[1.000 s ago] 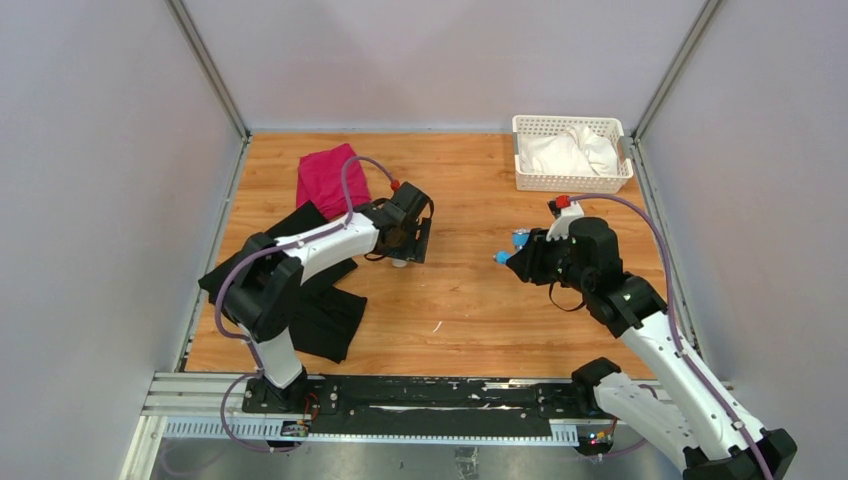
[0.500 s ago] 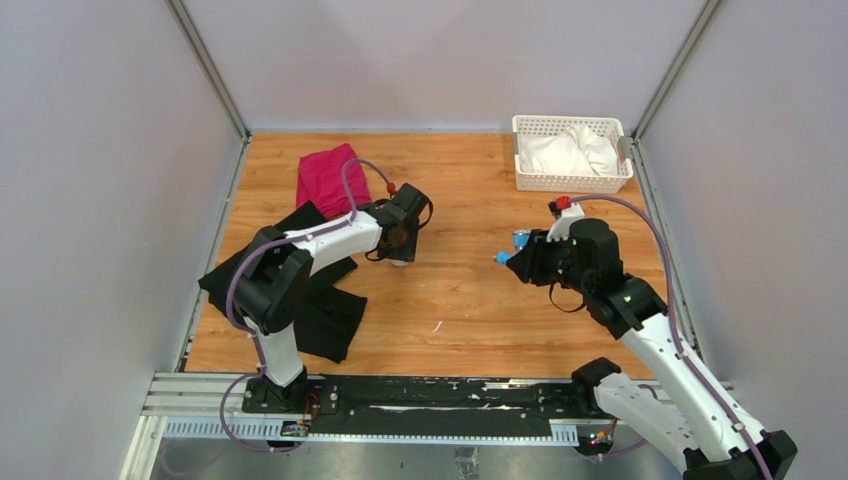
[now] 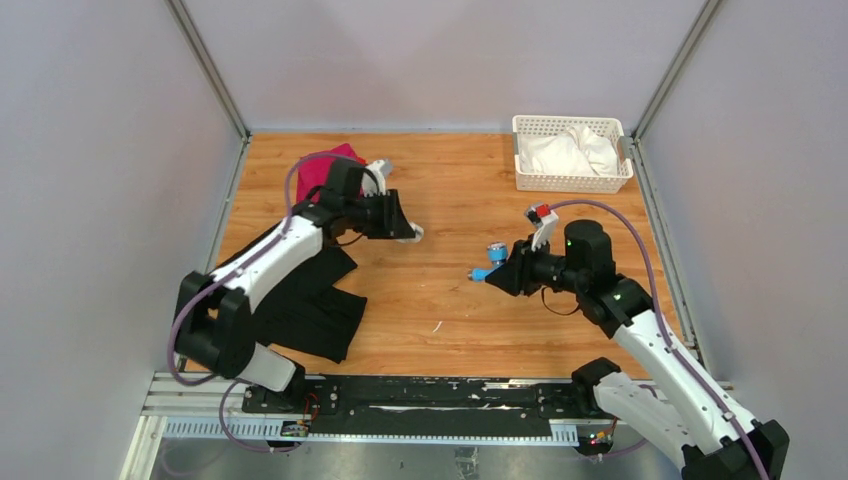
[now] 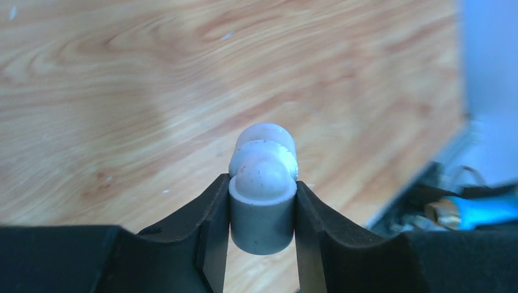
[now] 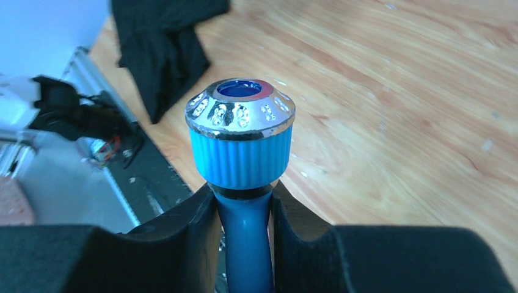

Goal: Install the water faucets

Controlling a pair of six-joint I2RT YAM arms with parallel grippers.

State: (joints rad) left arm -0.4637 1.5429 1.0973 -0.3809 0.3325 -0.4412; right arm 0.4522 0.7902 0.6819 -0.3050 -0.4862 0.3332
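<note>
Top view: the right hand (image 3: 508, 272) grips the blue tap (image 3: 487, 264), which juts ahead of its fingers toward the left hand (image 3: 403, 230), facing it, well apart. Left wrist: that hand pinches a white pipe fitting (image 4: 264, 177). Right wrist: fingers clamp the stem just beneath the knob (image 5: 240, 107).

One white basket (image 3: 571, 183), one white cloth bundle (image 3: 560, 152) inside it, one blue tap (image 3: 490, 262) near-left of the basket, one white pipe fitting (image 3: 413, 234) left of the basket, one pink cloth (image 3: 320, 178) farther left, one black cloth heap (image 3: 320, 310), two robot arms (image 3: 285, 240) (image 3: 650, 335).
</note>
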